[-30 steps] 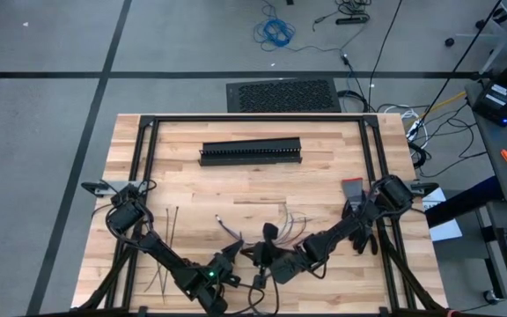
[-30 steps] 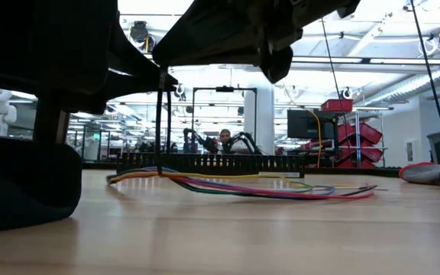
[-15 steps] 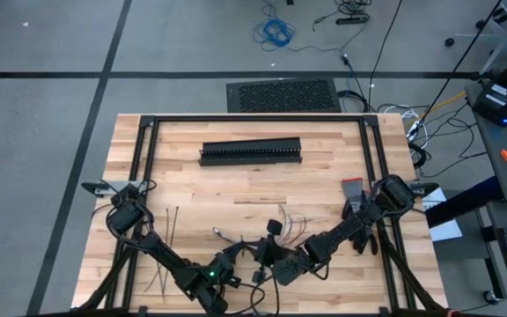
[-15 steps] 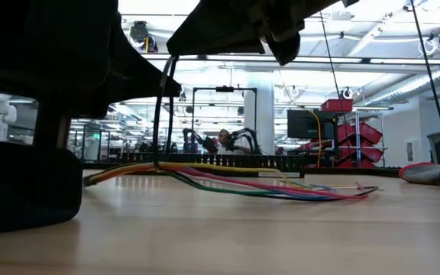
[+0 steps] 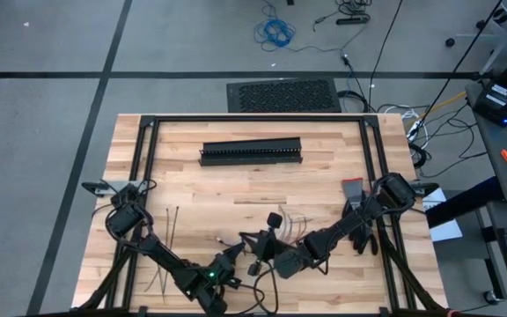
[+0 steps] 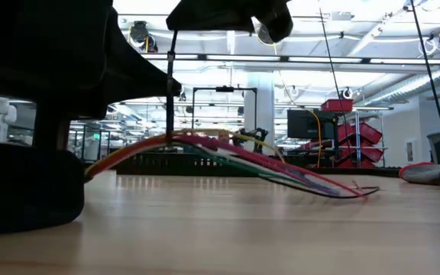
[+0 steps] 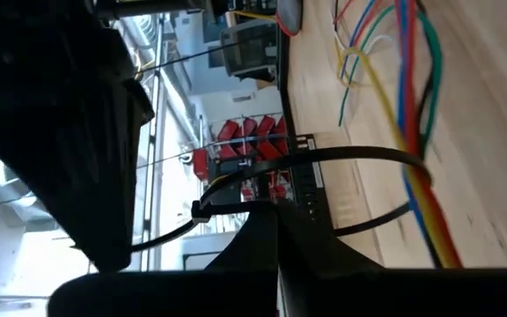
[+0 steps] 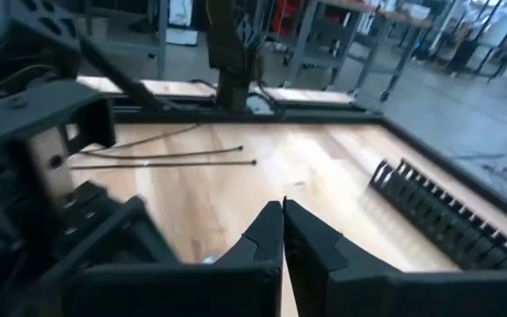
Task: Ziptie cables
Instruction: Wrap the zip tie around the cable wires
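Ziptie (image 7: 359, 157) looped round cables (image 6: 228, 149), loop not yet tight; left fingers (image 7: 275, 231) shut on ziptie head, right fingers (image 8: 283, 231) shut, pinching strap tail above bundle near front edge of worktop (image 5: 324, 176); spare zipties (image 8: 161, 158) lie beyond right fingers; black duct (image 5: 251, 151) well apart. Risk: tail slips from fingers under pull, or wires spill out of slack loop. Versus earlier: bundle flat on worktop, now lifted mid-span, ends trailing; right fingers higher.

Both end effectors (image 5: 252, 251) closed, near-centre.
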You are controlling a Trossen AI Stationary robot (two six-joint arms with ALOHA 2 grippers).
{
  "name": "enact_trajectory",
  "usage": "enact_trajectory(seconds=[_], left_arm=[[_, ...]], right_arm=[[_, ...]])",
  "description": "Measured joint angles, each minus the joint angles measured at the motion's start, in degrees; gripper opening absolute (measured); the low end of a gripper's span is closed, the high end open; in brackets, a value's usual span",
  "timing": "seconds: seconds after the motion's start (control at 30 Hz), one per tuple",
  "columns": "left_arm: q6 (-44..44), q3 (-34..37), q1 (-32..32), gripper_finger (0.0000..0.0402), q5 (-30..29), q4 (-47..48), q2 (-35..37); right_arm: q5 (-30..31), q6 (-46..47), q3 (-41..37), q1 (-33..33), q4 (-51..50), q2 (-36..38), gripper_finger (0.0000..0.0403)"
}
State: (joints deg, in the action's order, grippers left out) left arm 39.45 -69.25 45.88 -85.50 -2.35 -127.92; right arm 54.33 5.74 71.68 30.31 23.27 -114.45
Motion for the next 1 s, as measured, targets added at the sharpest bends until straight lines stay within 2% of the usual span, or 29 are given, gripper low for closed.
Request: enact_trajectory(seconds=[0.2,0.47,0.63,0.73,0.83,1.0], left_arm=[[-2.0,0.0,0.3,0.0000,0.5,-0.3,-0.1],[-3.4,0.0,0.3,0.0000,1.6,-0.5,0.0],[-4.1,0.0,0.1,0.0000,-1.7,-0.6,-0.1],[-9.2,0.1,0.3,0.0000,-2.2,0.2,0.3],[-18.0,0.2,0.4,0.0012,3.8,0.0,2.0],[-30.0,0.3,0.6,0.0061,13.0,2.2,5.7]], right_arm=[[0.1,-3.9,0.0,-0.7,3.9,0.0,0.0000],[0.2,0.7,0.0,-0.3,0.2,0.0,0.0000],[0.1,2.4,0.0,0.2,-1.5,0.0,0.0000],[-0.1,2.6,0.0,0.4,-1.6,0.1,0.0000],[-0.3,3.1,0.0,0.5,-2.6,0.1,0.0000],[-0.7,5.9,0.0,0.5,-6.1,0.1,0.0000]])
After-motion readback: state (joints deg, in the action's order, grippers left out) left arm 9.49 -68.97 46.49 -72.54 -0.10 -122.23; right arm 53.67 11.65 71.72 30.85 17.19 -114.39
